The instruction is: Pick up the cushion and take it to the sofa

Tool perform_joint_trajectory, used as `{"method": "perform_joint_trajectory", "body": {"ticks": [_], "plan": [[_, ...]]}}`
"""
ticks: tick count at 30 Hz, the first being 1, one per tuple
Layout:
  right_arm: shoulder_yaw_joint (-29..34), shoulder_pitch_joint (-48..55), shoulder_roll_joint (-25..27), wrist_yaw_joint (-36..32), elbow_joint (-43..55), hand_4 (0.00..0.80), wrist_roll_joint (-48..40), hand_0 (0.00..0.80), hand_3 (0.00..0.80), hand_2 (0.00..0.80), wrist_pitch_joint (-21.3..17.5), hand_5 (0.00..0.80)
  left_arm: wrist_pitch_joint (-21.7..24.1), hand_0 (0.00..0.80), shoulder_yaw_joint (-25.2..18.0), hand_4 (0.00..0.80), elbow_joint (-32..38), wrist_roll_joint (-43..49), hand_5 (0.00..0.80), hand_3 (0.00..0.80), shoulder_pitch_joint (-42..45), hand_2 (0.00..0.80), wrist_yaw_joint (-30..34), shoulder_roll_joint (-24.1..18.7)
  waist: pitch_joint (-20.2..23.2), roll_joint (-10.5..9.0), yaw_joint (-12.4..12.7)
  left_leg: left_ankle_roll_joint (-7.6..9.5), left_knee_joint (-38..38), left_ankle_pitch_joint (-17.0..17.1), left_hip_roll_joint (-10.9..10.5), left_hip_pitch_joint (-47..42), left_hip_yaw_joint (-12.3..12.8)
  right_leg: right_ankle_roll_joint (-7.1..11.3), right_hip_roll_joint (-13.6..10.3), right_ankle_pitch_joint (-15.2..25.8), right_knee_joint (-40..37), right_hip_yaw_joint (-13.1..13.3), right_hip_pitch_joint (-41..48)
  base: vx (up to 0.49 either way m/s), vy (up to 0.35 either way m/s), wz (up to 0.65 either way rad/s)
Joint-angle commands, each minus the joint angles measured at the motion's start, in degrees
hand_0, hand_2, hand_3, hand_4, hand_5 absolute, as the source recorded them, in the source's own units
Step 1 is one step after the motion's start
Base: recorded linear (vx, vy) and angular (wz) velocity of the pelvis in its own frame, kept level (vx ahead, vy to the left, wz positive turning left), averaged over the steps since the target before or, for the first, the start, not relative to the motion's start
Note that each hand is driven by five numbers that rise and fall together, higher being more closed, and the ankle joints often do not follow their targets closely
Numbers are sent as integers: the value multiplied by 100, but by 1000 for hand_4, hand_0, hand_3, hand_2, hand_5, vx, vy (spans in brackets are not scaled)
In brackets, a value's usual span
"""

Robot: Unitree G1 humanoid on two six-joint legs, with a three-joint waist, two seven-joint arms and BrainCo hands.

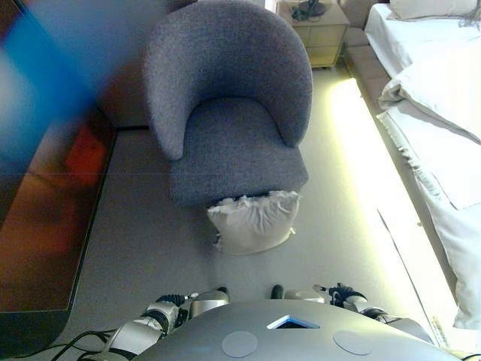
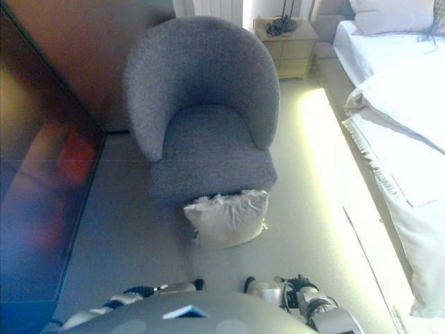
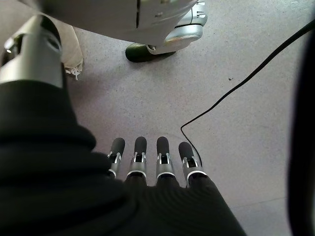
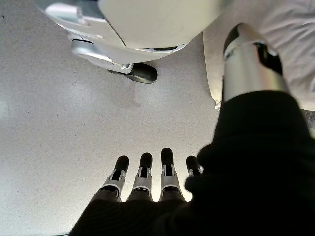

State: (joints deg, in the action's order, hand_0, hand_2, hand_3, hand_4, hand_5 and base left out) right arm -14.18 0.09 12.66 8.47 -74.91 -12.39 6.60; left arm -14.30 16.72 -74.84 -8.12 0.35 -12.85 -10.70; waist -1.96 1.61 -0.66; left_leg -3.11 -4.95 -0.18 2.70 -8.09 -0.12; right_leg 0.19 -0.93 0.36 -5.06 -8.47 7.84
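Note:
A cream cushion point(image 1: 254, 222) stands on the floor and leans against the front of the grey armchair point(image 1: 229, 105); it also shows in the right eye view point(image 2: 226, 218). The armchair's seat is bare. Both my hands hang low at my sides, short of the cushion and well apart from it. In the left wrist view my left hand point(image 3: 147, 177) has straight fingers point(image 3: 163, 152) pointing at the floor and holds nothing. In the right wrist view my right hand point(image 4: 152, 189) has straight fingers point(image 4: 167, 162) over the floor and holds nothing.
A bed with a white duvet point(image 1: 443, 98) runs along the right, with a lit strip point(image 1: 361, 150) at its base. A nightstand point(image 1: 316, 30) stands at the back. A dark glossy panel point(image 1: 45, 188) lines the left. A black cable point(image 3: 236, 88) lies on the floor.

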Motion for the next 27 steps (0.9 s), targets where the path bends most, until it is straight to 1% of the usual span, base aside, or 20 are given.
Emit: {"method": "perform_joint_trajectory", "body": {"ticks": [1, 11, 19, 27], "plan": [[-139, -393, -91, 17, -276, 0, 136, 0, 0, 0, 9, 0, 29, 0, -30, 0, -368, -105, 0, 0, -341, 0, -19, 35, 5, -278, -17, 294, -5, 74, -306, 149, 356, 322, -183, 226, 40, 294, -144, 0, 0, 0], [-133, -405, -80, 1, -293, 0, 152, 0, 0, 0, 31, 0, -93, 0, -6, 0, -375, 9, 0, 0, -376, 0, 159, 27, 16, -282, -18, 297, -5, 72, -303, 153, 369, 332, -184, 231, 41, 296, -148, 0, 0, 0], [-140, -391, -83, -12, -288, 0, 152, 0, 0, 0, 56, 0, -144, 0, 48, 0, -378, 97, 0, 0, -355, 0, 124, 27, 6, -278, -39, 306, -5, 66, -307, 141, 385, 326, -180, 225, 51, 307, -148, 0, 0, 0], [-132, -391, -91, -45, -298, 0, 171, 0, 0, 0, 113, 0, -179, 0, 43, 0, -379, 134, 0, 0, -336, 0, 88, 4, -12, -289, -55, 304, -5, 66, -268, 118, 445, 306, -144, 205, 76, 311, -150, 13, -18, 0]]}}
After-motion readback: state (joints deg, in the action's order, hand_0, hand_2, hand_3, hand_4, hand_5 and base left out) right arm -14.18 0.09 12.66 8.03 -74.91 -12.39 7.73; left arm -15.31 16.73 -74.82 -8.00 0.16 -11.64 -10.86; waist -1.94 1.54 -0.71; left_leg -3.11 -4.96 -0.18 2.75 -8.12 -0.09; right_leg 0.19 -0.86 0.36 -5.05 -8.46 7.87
